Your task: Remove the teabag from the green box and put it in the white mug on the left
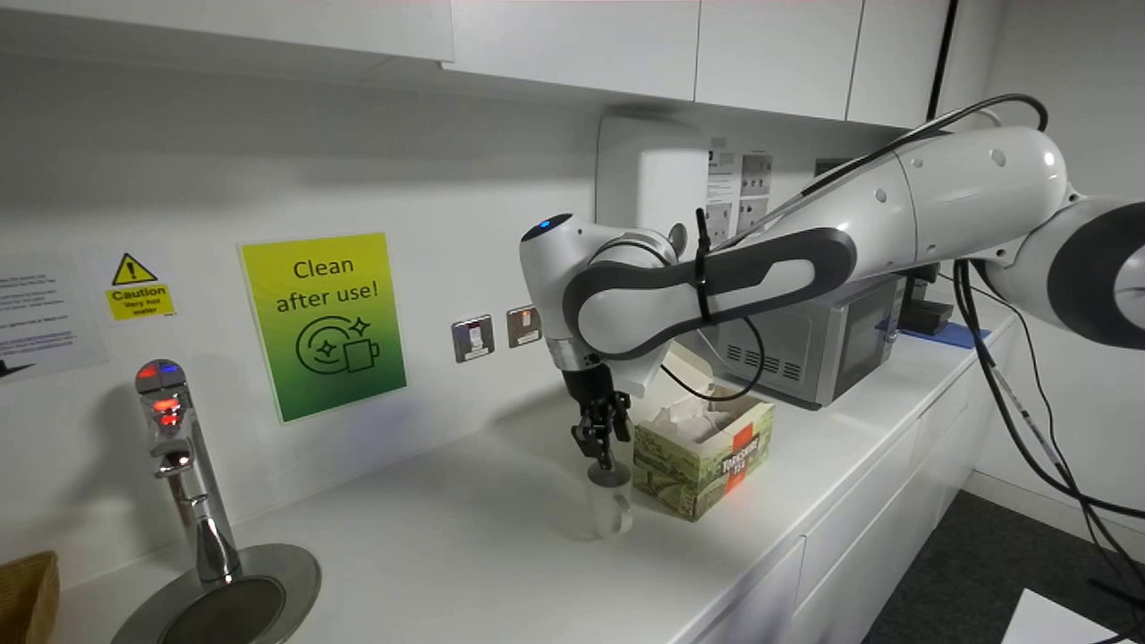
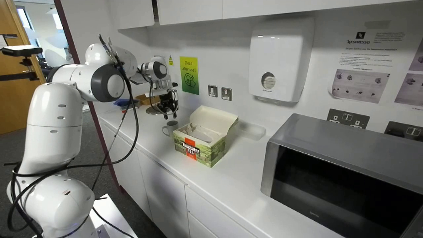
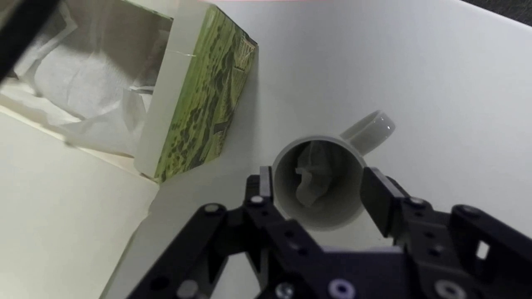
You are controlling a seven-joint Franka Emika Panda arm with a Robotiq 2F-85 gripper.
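The white mug stands upright on the counter beside the green box; it also shows in an exterior view and in the wrist view. A pale teabag lies inside the mug. The green box is open with its flap up; it also shows in an exterior view and in the wrist view. It holds white teabags. My gripper is open and empty, pointing down just above the mug, one finger on each side of the opening; both exterior views show it.
A grey microwave stands on the counter beyond the box. A clear plastic tray lies by the wall behind the box. A tap over a round drain and a wicker basket are at the counter's far end.
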